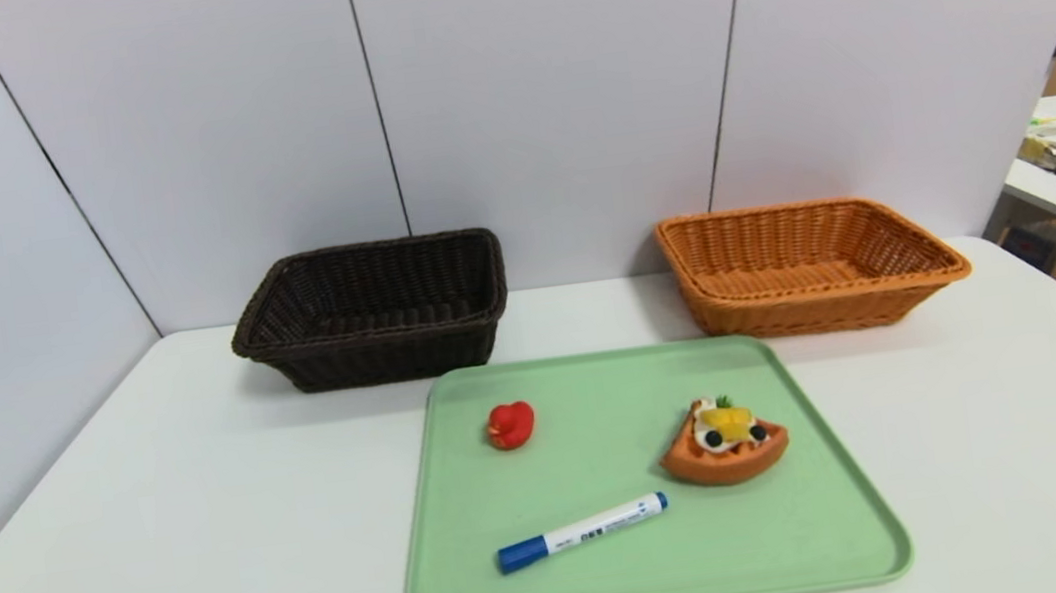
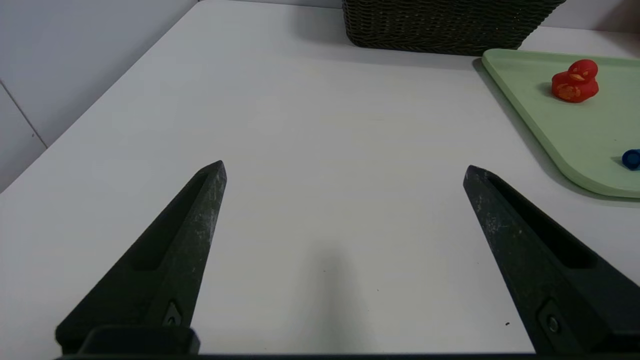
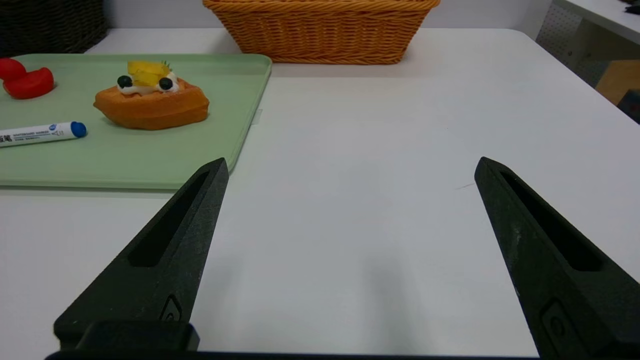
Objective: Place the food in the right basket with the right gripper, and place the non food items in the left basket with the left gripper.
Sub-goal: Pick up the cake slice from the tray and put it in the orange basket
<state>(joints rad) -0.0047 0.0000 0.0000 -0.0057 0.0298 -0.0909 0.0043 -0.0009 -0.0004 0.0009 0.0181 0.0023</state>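
Head view: green tray point(image 1: 850, 539) sits in the middle of the white table point(image 1: 165, 542). On it: red duck point(image 1: 511, 425) at back left, waffle wedge point(image 1: 724, 442) on the right, marker pen point(image 1: 581, 532) in front. Dark basket point(image 1: 374, 310) behind on the left, orange basket point(image 1: 806, 264) behind on the right.

Left wrist view: left gripper point(image 2: 345, 170) spread wide over bare table, holding nothing. Duck on tray, off to one side.

Right wrist view: right gripper point(image 3: 350, 167) spread wide w/ nothing in it. Waffle near, on tray.
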